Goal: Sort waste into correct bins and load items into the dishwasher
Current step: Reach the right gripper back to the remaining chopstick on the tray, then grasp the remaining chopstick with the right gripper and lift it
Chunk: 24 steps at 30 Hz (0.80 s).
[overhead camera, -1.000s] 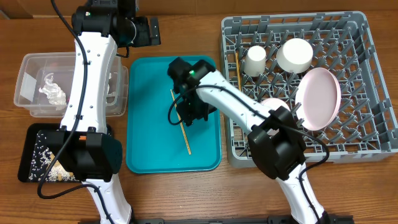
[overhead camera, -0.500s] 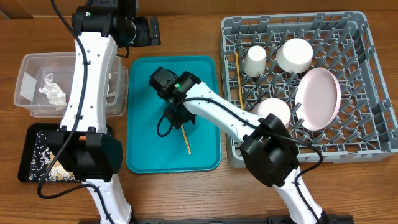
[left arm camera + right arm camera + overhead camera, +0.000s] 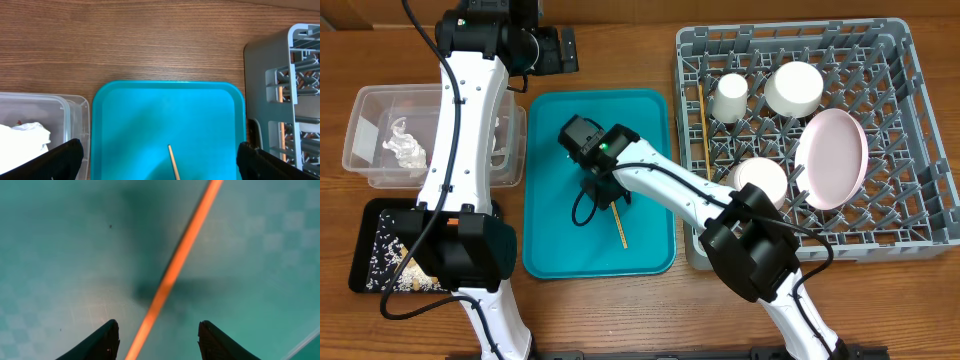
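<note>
I am watching the right hand [image 3: 157, 332] hanging part open astride the chopstick [image 3: 175, 265], fingers [image 3: 100, 342] not touching it, centre of the teal tray [image 3: 552, 250], left hand [image 3: 159, 155] standing fully spread, empty

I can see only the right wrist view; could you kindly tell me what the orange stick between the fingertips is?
Observer: It is a thin wooden chopstick lying on the teal plastic tray, with the right gripper open astride it.
Operator: Thank you. Where is its partner?
Observer: A second wooden chopstick lies in the large grey plastic dish rack, beside the small white cup.
Operator: And the left gripper?
Observer: The left gripper hangs open near the tray's far edge, holding nothing.
</note>
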Motion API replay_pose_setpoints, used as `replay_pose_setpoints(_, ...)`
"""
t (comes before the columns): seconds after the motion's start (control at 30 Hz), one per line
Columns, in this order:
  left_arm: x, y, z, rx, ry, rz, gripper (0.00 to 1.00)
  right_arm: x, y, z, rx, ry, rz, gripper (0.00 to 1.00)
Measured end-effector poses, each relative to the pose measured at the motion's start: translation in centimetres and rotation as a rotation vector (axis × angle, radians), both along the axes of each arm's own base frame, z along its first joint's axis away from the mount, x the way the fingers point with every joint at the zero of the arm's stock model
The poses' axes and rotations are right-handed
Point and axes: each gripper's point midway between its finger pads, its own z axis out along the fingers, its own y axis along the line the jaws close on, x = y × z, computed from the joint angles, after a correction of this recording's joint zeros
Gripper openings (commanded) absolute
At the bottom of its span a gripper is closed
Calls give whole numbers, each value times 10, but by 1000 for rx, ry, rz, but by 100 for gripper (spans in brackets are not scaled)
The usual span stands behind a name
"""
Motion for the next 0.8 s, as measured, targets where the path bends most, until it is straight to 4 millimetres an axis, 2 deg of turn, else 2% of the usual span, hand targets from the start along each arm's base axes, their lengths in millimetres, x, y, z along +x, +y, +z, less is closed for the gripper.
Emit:
replay_pose_setpoints(0.1, 0, 0, 0, 0, 0, 0, 100, 1, 5, -6, 14, -16, 19, 52)
replay_pose_setpoints(0.2, 0, 0, 0, -1, 0, 0, 100, -1, 3, -10, 5, -10, 27, 43)
replay_pose_setpoints(0.33, 0, 0, 0, 0, 0, 0, 100, 4, 1, -12, -13, -38, 26, 43)
replay_pose_setpoints(0.47, 0, 0, 0, 0, 0, 0, 100, 10, -2, -24, -50, -61, 23, 43)
replay_pose_setpoints(0.57, 0, 0, 0, 0, 0, 0, 100, 13, -3, -23, -64, -83, 31, 42)
replay_pose_setpoints(0.67, 0, 0, 0, 0, 0, 0, 100, 13, -3, -22, -78, -97, 38, 28)
replay_pose_setpoints(0.8, 0, 0, 0, 0, 0, 0, 100, 13, -8, -23, -110, -99, 44, 22)
